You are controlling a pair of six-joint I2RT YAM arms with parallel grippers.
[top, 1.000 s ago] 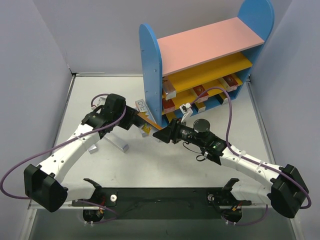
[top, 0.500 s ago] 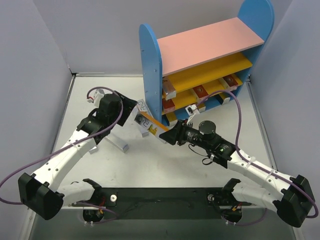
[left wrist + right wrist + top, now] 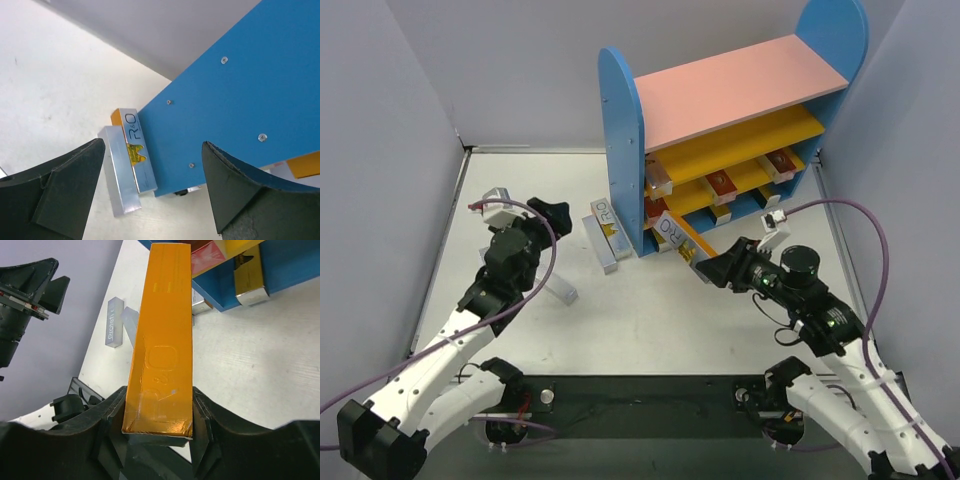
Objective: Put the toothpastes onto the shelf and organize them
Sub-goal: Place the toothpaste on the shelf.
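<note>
My right gripper [image 3: 715,268] [image 3: 157,415] is shut on the near end of an orange toothpaste box [image 3: 678,238] [image 3: 162,335]. It holds the box above the table, far end pointing at the lower front of the shelf [image 3: 622,150] [image 3: 290,265]. Several red and silver toothpastes [image 3: 720,182] lie on the shelf's yellow boards and base. Two silver toothpaste boxes [image 3: 603,240] [image 3: 117,172] lie side by side on the table against the shelf's blue left panel [image 3: 235,110]. My left gripper [image 3: 527,210] [image 3: 152,190] is open and empty, left of those boxes and facing them.
Another silver box [image 3: 557,288] lies on the table by the left arm's forearm. The right wrist view shows a lettered silver box [image 3: 114,322] on the table beyond the held one. Grey walls close in both sides; the shelf stands at the back right.
The left gripper opened, let go of the orange box and drew back to the left. The right gripper kept the box and carried it right, to the shelf's front.
</note>
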